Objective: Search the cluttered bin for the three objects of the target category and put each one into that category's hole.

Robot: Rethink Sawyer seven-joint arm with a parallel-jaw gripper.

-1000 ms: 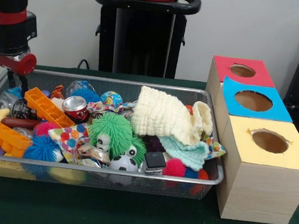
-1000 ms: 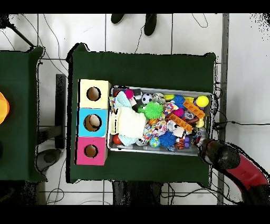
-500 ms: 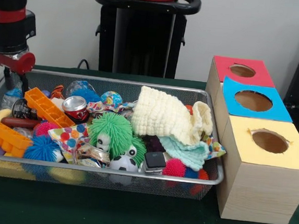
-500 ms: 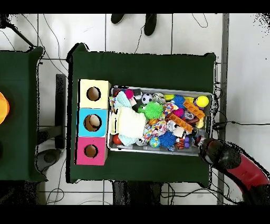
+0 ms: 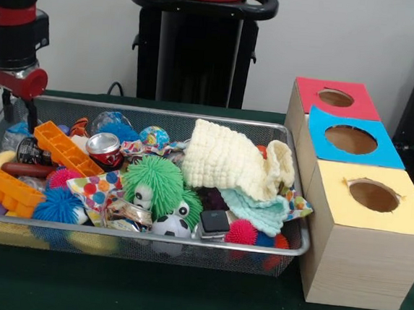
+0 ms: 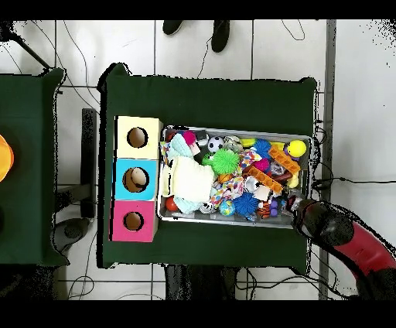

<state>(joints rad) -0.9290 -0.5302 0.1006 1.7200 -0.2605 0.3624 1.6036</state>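
The wire mesh bin (image 5: 185,241) is full of toys and cloths; it also shows in the overhead view (image 6: 232,130). One crushed clear plastic bottle (image 5: 11,138) lies in the bin's far left corner, partly behind an orange tray (image 5: 64,147). Other bottles are hidden in the clutter. My gripper (image 5: 18,115) hangs over that corner, just above the bottle, with its fingers apart and nothing between them. In the overhead view the gripper (image 6: 298,207) is at the bin's lower right corner.
Three wooden boxes with round holes stand beside the bin: red (image 5: 335,98), blue (image 5: 351,139) and yellow (image 5: 372,195). A red can (image 5: 106,148), a cream knitted cloth (image 5: 228,160) and a green fuzzy toy (image 5: 162,184) lie in the bin.
My gripper has risen a little and shifted slightly left in the front view. The clear bottle in the bin has moved a little.
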